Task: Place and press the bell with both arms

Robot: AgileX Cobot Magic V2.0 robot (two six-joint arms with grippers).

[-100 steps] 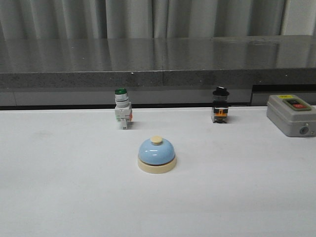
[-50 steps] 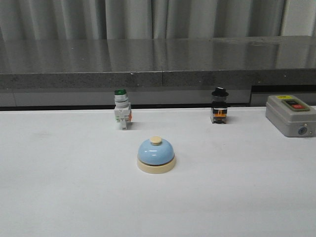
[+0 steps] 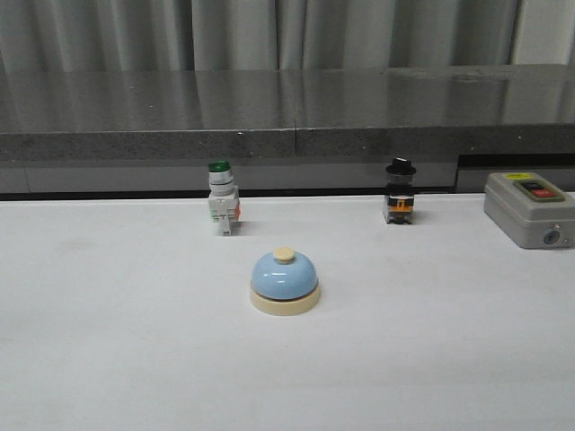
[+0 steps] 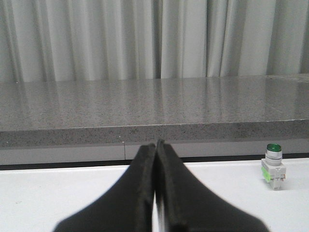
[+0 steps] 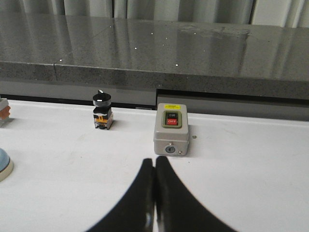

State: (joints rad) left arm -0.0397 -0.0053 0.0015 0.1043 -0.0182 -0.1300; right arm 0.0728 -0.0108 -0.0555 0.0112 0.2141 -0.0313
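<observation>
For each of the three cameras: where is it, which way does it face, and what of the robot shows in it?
Front view: above the near table edge, facing forward at the bell; no robot part shows.
Left wrist view: on the left arm, low, facing the grey ledge; shut left hand. Shares the green-capped switch with front.
Right wrist view: on the right arm, facing the grey switch box; shut right hand. Shares the black-capped switch with front.

We see only a sliver of the bell (image 5: 4, 164) at the right wrist view's left edge; the grey switch box (image 3: 530, 208) labels read ON and OFF.
</observation>
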